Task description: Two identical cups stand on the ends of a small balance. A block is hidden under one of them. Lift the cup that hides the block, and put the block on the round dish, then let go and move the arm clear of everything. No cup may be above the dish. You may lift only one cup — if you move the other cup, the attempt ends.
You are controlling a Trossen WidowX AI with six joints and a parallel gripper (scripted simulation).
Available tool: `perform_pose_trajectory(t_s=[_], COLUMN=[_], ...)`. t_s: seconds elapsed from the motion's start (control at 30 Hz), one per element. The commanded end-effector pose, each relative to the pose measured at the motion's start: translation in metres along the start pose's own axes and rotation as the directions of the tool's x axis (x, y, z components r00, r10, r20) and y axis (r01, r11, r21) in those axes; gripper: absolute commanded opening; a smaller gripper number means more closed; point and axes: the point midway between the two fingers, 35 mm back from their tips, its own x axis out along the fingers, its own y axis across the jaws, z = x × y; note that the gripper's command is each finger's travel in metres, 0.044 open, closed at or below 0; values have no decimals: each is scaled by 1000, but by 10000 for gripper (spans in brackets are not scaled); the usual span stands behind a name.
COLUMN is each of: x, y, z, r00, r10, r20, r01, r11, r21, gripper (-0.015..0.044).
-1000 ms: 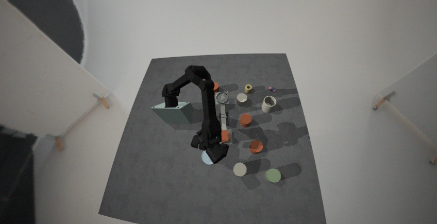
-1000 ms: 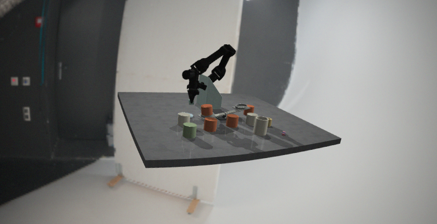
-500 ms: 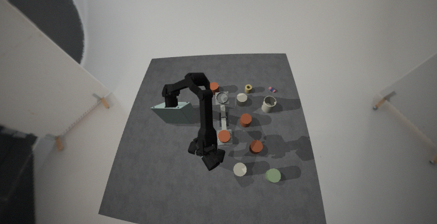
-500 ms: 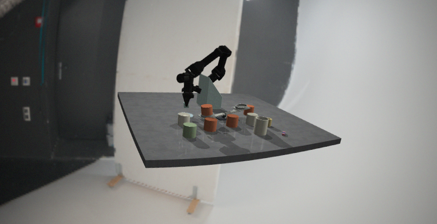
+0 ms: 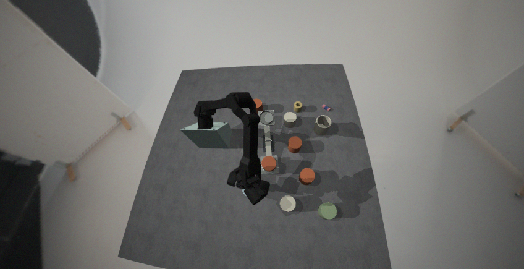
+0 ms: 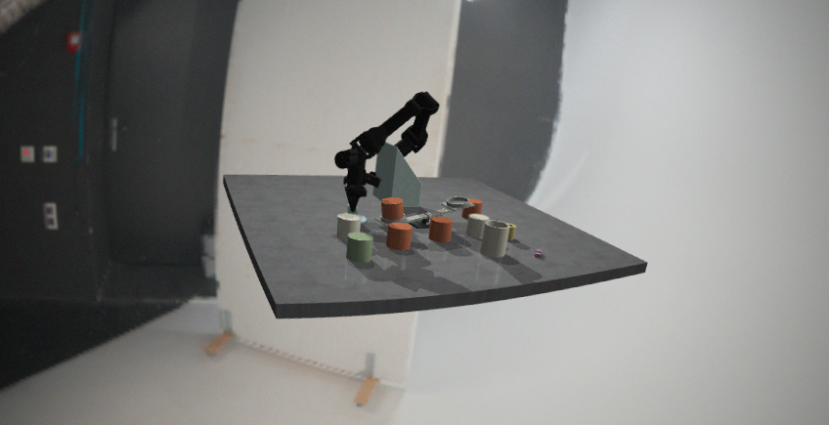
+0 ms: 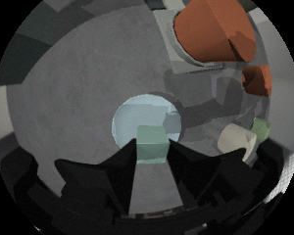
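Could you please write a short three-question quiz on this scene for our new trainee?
1. True or false: an orange cylindrical cup stands on one end of the grey balance.
2. What does the black two-fingered tool hold?
a) a yellow ring
b) a pale green block
c) a white cup
3. Fill in: the round dish is light ____.

Key: 1 true; 2 b; 3 blue
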Motion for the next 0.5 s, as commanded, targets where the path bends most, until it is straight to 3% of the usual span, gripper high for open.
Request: perform_pose_trajectory(t_s=[0.0, 0.33, 0.47], x=[8, 20, 15], y=[1, 1, 0], z=[1, 1, 1], r00=[1000, 1000, 1000], r10=[1, 1, 1], r20=[7, 8, 1], r01=[-1, -1, -1], r11=[1000, 1000, 1000], r21=[7, 7, 0], gripper=[0, 0, 105])
